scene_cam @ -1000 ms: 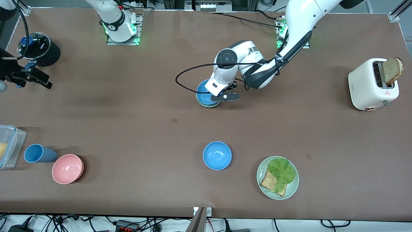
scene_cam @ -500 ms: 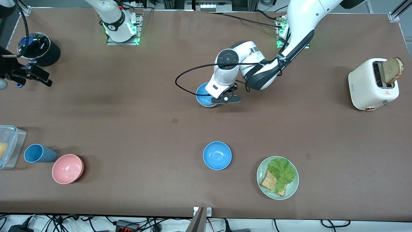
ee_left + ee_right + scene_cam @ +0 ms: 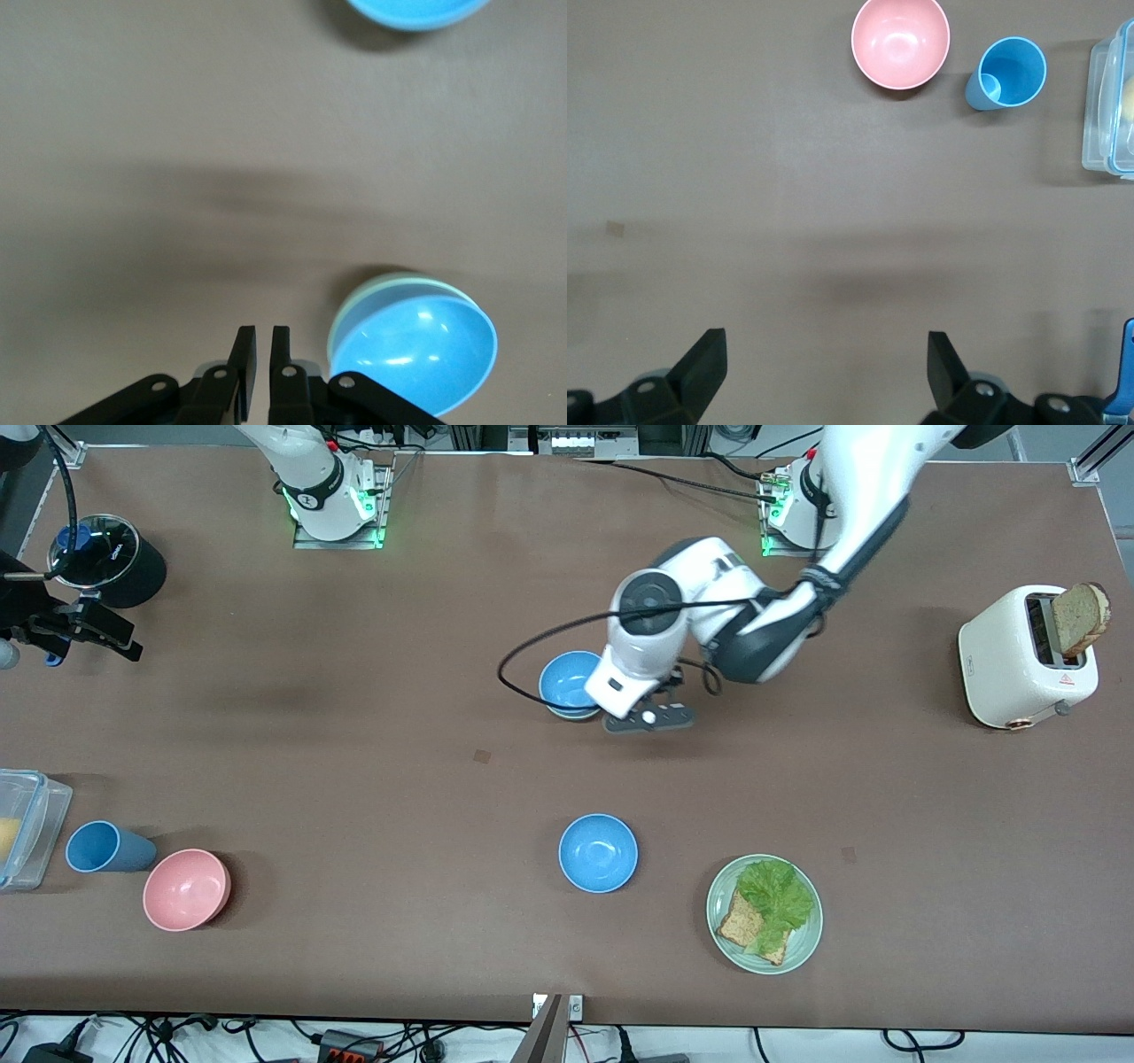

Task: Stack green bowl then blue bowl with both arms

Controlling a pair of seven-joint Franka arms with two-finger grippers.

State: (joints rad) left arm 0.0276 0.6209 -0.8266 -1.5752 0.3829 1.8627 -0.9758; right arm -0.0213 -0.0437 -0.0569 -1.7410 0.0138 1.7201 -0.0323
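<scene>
While the blue bowl point(image 3: 568, 679) sits nested in the green bowl point(image 3: 347, 312), both arms hold nothing.
Left gripper point(image 3: 262, 343) hangs slightly open, empty, beside the stack; right gripper point(image 3: 824, 363) waits spread wide above the desk point(image 3: 354, 717).

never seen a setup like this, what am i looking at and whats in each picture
Two white robot arms stand at a brown table. One picture looks down from a high camera facing them; the other two come from cameras on the arms' wrists. The left gripper, fingers slightly open and empty, hangs beside a blue bowl nested in a green bowl. The right gripper waits open at the right arm's end. Also on the table: another blue bowl, a pink bowl, a cup, a plate of food and a toaster.
</scene>
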